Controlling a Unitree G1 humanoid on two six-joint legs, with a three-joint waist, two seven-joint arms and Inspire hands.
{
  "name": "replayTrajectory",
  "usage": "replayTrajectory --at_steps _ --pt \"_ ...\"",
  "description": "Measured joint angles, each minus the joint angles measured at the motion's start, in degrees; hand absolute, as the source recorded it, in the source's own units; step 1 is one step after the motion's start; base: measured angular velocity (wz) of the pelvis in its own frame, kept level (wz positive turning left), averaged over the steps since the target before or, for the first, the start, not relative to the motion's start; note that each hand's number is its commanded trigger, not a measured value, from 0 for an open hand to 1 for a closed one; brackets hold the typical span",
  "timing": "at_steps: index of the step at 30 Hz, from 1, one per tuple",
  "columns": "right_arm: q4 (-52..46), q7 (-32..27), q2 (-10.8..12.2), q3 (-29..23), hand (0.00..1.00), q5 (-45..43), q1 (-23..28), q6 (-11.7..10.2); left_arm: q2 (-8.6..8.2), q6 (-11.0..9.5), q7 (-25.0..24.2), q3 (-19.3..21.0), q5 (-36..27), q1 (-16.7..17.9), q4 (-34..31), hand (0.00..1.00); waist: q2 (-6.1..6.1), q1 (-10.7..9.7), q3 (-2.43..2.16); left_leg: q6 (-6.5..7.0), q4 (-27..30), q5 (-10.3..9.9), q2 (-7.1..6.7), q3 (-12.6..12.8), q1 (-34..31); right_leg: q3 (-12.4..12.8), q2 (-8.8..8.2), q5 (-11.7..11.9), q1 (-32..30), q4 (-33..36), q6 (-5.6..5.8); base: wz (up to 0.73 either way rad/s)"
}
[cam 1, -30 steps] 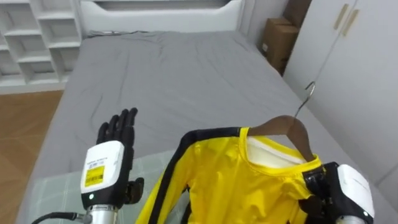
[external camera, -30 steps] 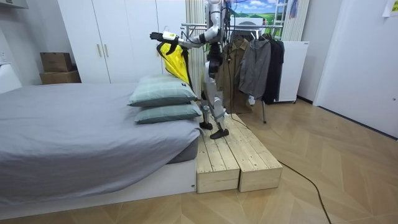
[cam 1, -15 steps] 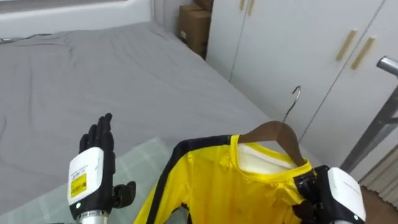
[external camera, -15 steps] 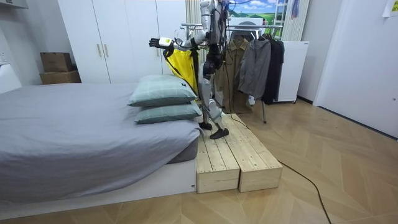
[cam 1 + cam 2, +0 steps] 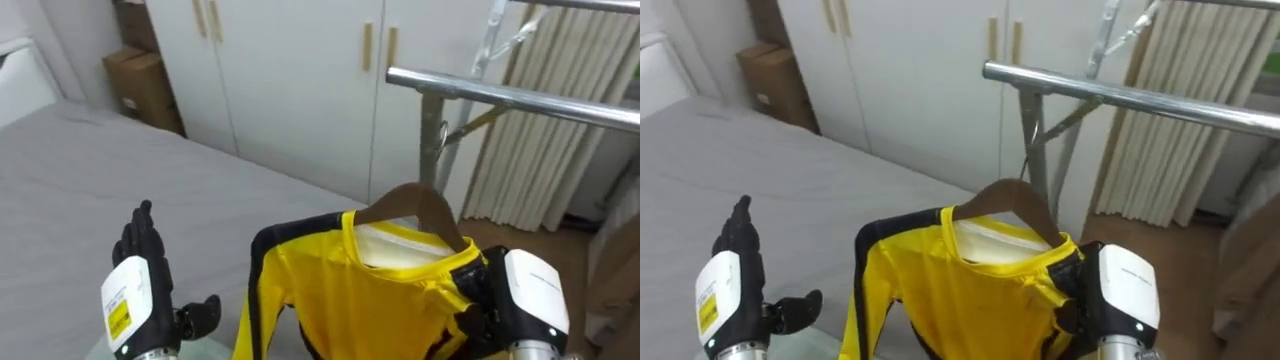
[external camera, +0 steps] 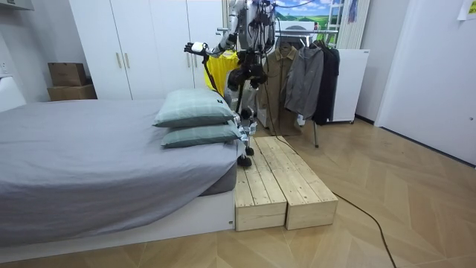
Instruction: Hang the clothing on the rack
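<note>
A yellow shirt with black trim (image 5: 345, 295) hangs on a wooden hanger (image 5: 412, 203) whose metal hook (image 5: 443, 133) points up. My right hand (image 5: 500, 300) is at the lower right, its fingers curled round the hanger's end through the shirt's shoulder. The hook sits just below the bare metal rail (image 5: 500, 96) of the clothes rack. At the lower left my left hand (image 5: 138, 290) is raised with straight fingers and holds nothing. In the room view I stand on the wooden platform (image 6: 279, 182) between bed and rack, with the shirt (image 6: 221, 71) held up before me.
White wardrobe doors (image 5: 290, 90) stand behind the rail, with cardboard boxes (image 5: 145, 85) at their left. The grey bed (image 5: 70, 190) lies to my left, with two pillows (image 6: 195, 112) at its end. Dark clothes (image 6: 305, 71) hang on the rack, in front of pale curtains (image 5: 545, 170).
The eye view has swung right, from the bed to the wardrobe and rail. In the room view I have turned toward the rack, stepping on the platform. The shirt stays in my right hand.
</note>
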Motion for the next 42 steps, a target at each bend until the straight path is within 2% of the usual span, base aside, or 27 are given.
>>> replayTrajectory --at_steps 1,2,3,4,5,6,7,8,9,10,11,12,13,14,15,17,19,20,24,25,28,32,42 --pt "0.0 0.0 0.0 0.2 1.0 -0.2 0.0 0.1 -0.02 0.0 0.3 0.0 0.0 -0.3 0.5 0.0 0.19 -0.1 0.03 0.15 -0.6 0.6 -0.02 -0.2 0.1 0.5 0.13 0.7 0.1 -0.6 -0.16 -0.69" --pt "0.0 0.0 0.0 0.2 1.0 -0.5 0.0 0.5 -0.06 0.0 0.4 0.0 0.0 -1.3 1.9 0.0 0.48 -0.6 0.02 0.65 -1.9 1.8 -0.08 -1.4 0.4 1.3 0.65 1.3 0.2 -1.1 -0.11 -0.39" --pt "0.0 0.0 0.0 -0.2 1.0 -0.4 0.0 1.0 -0.11 0.0 0.4 0.0 0.1 -2.2 2.8 0.0 0.58 -0.9 0.06 0.86 -2.9 2.9 -0.08 -2.8 0.6 1.7 1.18 1.8 0.4 -1.7 0.2 -0.32" --pt "0.0 0.0 -0.1 -0.3 1.0 -0.4 0.0 1.2 -0.12 0.0 0.5 0.0 0.1 -2.6 3.2 0.0 0.62 -0.9 0.09 1.19 -3.6 3.5 -0.05 -3.1 0.9 1.9 1.44 1.9 0.6 -2.1 0.53 -0.31" --pt "-0.1 0.0 -0.3 -0.5 1.0 -0.4 0.0 1.3 -0.13 0.0 0.8 0.0 0.0 -3.0 3.7 0.0 1.19 -0.8 0.16 1.63 -4.9 5.0 0.07 -3.1 1.6 2.3 2.32 2.2 1.0 -2.8 1.14 -0.4" --pt "-0.3 0.0 0.1 -0.6 1.0 -0.4 0.0 1.5 0.06 -0.1 1.4 0.1 0.1 -3.0 4.1 0.0 1.11 -0.5 0.29 2.26 -5.2 5.7 0.23 -1.9 2.4 2.5 2.6 2.6 1.2 -3.2 1.59 -0.47" --pt "-0.8 0.0 0.1 -0.6 1.0 -0.5 0.1 1.5 0.07 0.0 1.7 0.1 0.1 -2.9 4.1 0.0 1.15 -0.4 0.33 2.25 -5.4 5.7 0.34 -1.0 2.7 2.2 2.46 2.7 1.2 -3.6 1.83 -0.53" --pt "-2.5 0.1 0.1 -0.7 1.0 -0.9 0.1 1.8 0.06 -0.1 2.0 0.0 0.1 -2.7 4.2 0.0 1.4 -0.4 0.48 2.59 -5.9 5.6 0.84 0.4 2.6 0.2 1.67 3.0 0.9 -4.5 2.63 -0.55" --pt "-4.3 0.1 0.6 -1.3 1.0 -2.7 0.1 1.8 0.09 -0.1 2.1 0.0 -0.1 -2.7 4.1 0.0 2.25 -0.2 0.74 3.11 -6.0 5.4 1.89 1.8 2.2 -4.7 0.29 1.3 -0.3 -4.0 3.99 -0.54" --pt "-5.0 0.0 0.9 -1.6 1.0 -3.3 0.1 1.7 0.21 -0.3 2.1 0.0 -0.1 -2.7 4.1 0.0 2.42 0.1 0.91 3.1 -5.9 5.4 2.15 2.4 2.2 -8.9 -1.1 -1.0 -1.7 -1.6 4.15 -0.37" --pt "-5.7 -0.2 1.1 -1.8 1.0 -4.2 0.1 1.1 0.17 -0.4 2.1 -0.1 -1.1 -2.5 4.2 0.0 2.1 -0.2 0.79 3.15 -5.0 4.9 1.67 3.0 2.3 -17.2 -6.44 -6.2 -3.9 8.0 4.73 -0.14" --pt "-6.0 -0.7 1.1 -1.8 1.0 -4.4 0.1 0.6 0.21 -0.5 1.9 -0.2 -1.3 -2.3 4.1 0.0 1.06 -0.6 0.46 3.08 -3.1 3.6 0.76 3.3 2.3 -18.5 -10.76 -11.9 -4.1 12.7 7.88 -0.08" --pt "-6.1 -0.8 1.2 -2.0 1.0 -4.5 0.0 0.4 0.36 -0.8 1.6 0.0 -1.5 -2.5 4.1 0.0 0.46 -0.5 0.6 2.81 -1.8 3.2 0.54 3.4 2.1 -18.7 -10.93 -12.8 -4.4 12.5 7.83 0.08" --pt "-6.2 -0.8 0.8 -2.1 1.0 -4.7 0.0 0.3 0.27 -1.3 0.9 -0.1 -2.0 -2.7 4.0 0.0 0.47 -0.5 0.6 1.85 -1.2 3.6 0.85 3.0 1.2 -17.7 -9.96 -13.2 -3.9 11.5 7.32 0.0" --pt "-6.3 -0.8 0.3 -2.3 1.0 -4.7 0.0 0.3 0.19 -2.1 0.1 -0.1 -2.1 -2.5 4.1 0.0 0.91 -0.3 0.5 1.28 -2.2 4.0 1.14 2.7 1.3 -17.2 -8.97 -11.5 -3.2 8.9 5.81 -0.04" --pt "-6.3 -0.8 0.4 -2.3 1.0 -4.7 0.0 0.3 0.26 -2.7 -0.4 0.6 -2.1 -1.7 4.1 0.0 1.06 -0.2 0.46 1.09 -2.8 4.4 2.07 2.9 1.4 -17.0 -8.11 -10.2 -2.2 6.5 4.86 -0.15" --pt "-6.4 -0.9 0.2 -2.3 1.0 -4.7 0.0 0.3 0.21 -2.8 -0.5 0.6 -2.1 -1.5 4.1 0.0 0.87 -0.4 0.5 1.08 -2.7 4.4 2.35 3.3 1.7 -17.0 -7.8 -9.3 -1.8 5.7 3.73 -0.1" --pt "-6.7 -0.9 0.2 -2.3 1.0 -4.7 0.0 0.3 0.22 -3.0 -0.5 0.6 -2.1 -1.6 4.1 0.0 0.72 -0.4 0.58 1.07 -3.0 4.4 2.51 3.9 1.9 -16.7 -7.59 -8.9 -1.8 5.4 3.54 -0.22" --pt "-6.8 -0.9 0.3 -2.1 1.0 -4.6 0.0 0.3 0.48 -3.3 -0.5 1.2 -2.3 -1.7 5.6 0.0 0.25 0.0 0.67 1.07 -4.6 4.4 2.72 5.9 3.1 -15.8 -7.18 -8.3 -1.7 4.6 3.55 -0.25" --pt "-6.7 -0.8 0.3 -2.2 1.0 -4.5 0.0 0.4 0.82 -3.3 -0.5 1.3 -2.5 -1.7 6.1 0.0 0.02 0.3 0.81 1.07 -5.1 4.4 2.8 6.6 3.5 -15.3 -6.94 -8.2 -1.7 4.4 3.58 -0.26" --pt "-6.7 -0.8 0.3 -2.2 1.0 -4.6 0.0 0.5 1.1 -3.3 -1.9 1.9 -3.0 -1.7 6.5 0.0 -0.38 0.8 0.96 1.07 -5.8 4.4 3.0 7.4 3.5 -14.9 -6.65 -7.6 -1.7 3.4 3.69 -0.16" --pt "-6.7 0.0 0.3 -2.2 1.0 -5.5 0.0 0.8 1.15 -2.7 -3.1 2.5 -2.9 -1.4 6.5 0.0 -1.11 1.2 0.93 1.07 -6.3 4.4 3.31 7.5 3.4 -14.9 -6.4 -7.1 -1.4 2.0 3.7 -0.02" --pt "-6.9 1.4 0.5 -2.2 1.0 -8.5 0.0 1.0 1.17 -2.5 -5.0 2.5 -3.2 -1.2 6.5 0.0 -1.41 1.0 0.86 1.07 -7.2 4.4 3.88 7.6 4.4 -15.3 -6.17 -6.3 0.6 -0.9 3.58 0.02"
